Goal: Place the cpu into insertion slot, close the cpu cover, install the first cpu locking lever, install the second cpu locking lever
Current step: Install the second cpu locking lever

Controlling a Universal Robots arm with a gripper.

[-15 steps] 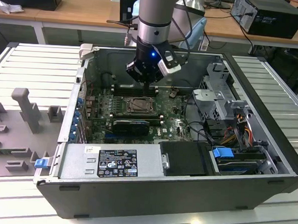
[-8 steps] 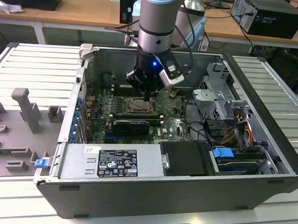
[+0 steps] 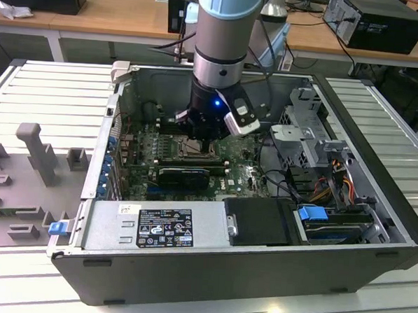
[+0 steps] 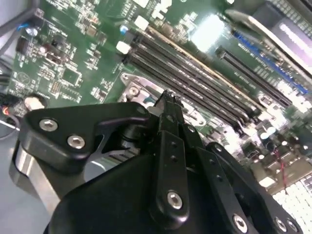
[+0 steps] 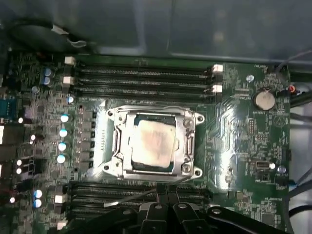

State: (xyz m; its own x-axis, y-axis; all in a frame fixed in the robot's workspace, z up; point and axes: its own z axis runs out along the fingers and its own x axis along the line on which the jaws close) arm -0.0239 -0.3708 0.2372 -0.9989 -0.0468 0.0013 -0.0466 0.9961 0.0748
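Inside the open computer case (image 3: 373,228), the gripper (image 5: 163,192) hangs with fingers pressed together, holding nothing, just beside the insertion slot (image 5: 153,142); the cpu (image 5: 152,145) sits seated there under the lowered cpu cover (image 5: 190,144); a thin locking lever (image 5: 136,195) lies between fingertips and socket.

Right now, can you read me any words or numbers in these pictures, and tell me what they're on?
Big sticker on the grey box: has print, too small to read.
Small white sticker beside it: too small to read.
Green board: white marks, too blurred to read.
Chip: no words I can make out.
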